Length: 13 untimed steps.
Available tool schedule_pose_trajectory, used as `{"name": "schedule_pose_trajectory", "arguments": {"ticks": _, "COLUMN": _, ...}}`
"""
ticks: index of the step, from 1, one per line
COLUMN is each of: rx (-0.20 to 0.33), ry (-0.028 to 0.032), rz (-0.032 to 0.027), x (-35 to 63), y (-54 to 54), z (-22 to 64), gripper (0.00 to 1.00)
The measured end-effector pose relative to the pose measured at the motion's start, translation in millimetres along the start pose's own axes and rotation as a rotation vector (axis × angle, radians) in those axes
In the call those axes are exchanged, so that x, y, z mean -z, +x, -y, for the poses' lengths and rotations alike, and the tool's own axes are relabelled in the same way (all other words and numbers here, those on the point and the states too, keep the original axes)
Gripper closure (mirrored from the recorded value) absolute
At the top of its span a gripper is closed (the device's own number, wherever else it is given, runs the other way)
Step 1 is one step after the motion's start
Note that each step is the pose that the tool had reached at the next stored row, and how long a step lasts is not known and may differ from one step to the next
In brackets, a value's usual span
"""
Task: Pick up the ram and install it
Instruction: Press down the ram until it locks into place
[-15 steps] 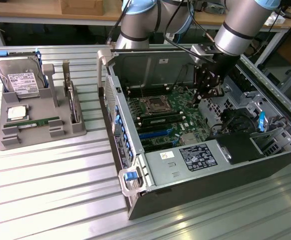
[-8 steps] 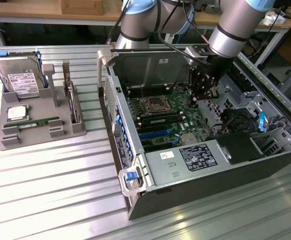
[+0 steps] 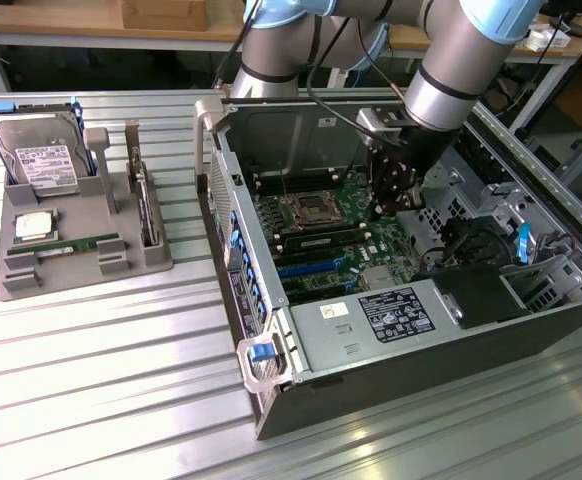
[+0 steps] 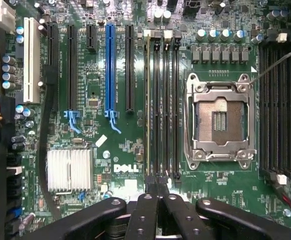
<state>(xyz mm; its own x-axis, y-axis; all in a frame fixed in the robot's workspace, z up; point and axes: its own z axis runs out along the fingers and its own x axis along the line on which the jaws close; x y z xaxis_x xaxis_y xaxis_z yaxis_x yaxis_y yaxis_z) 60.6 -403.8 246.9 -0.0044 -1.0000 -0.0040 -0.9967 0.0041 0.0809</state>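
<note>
Ram [image 3: 68,244] stands on its long edge in the grey tray [image 3: 31,285] on the surface, at nine o'clock from the case [image 3: 391,330]. Judged light, stiff, fragile; best held by its long edges. Claw [image 4: 157,186] shut, empty, over the memory slots [image 4: 161,105]; socket [image 4: 218,120] beside.

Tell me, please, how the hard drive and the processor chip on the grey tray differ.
The hard drive is clearly larger than the processor chip. The hard drive is oblong with a white printed label; the processor chip is square with a plain metal top. Both are silver and sit in the grey tray.
</note>
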Motion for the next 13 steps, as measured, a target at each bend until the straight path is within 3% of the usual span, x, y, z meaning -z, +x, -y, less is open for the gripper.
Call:
{"name": "schedule_pose_trajectory", "arguments": {"ticks": 7, "rx": 0.012, "ry": -0.0001, "rz": -0.0014, "x": -16.3, "y": 0.6, "z": -0.5, "gripper": 0.89}}
{"name": "schedule_pose_trajectory", "arguments": {"ticks": 9, "rx": 0.013, "ry": 0.0010, "rz": 0.0003, "x": -15.6, "y": 1.0, "z": -0.6, "gripper": 0.89}}
{"name": "schedule_pose_trajectory", "arguments": {"ticks": 10, "rx": 0.013, "ry": 0.0036, "rz": -0.0008, "x": -5.1, "y": 1.1, "z": -1.6, "gripper": 0.89}}
{"name": "schedule_pose_trajectory", "arguments": {"ticks": 11, "rx": 0.013, "ry": 0.0061, "rz": -0.0004, "x": -4.2, "y": 1.0, "z": -4.4, "gripper": 0.89}}
{"name": "schedule_pose_trajectory", "arguments": {"ticks": 13, "rx": 0.013, "ry": 0.0081, "rz": -0.0005, "x": -5.6, "y": 1.1, "z": -22.2, "gripper": 0.89}}
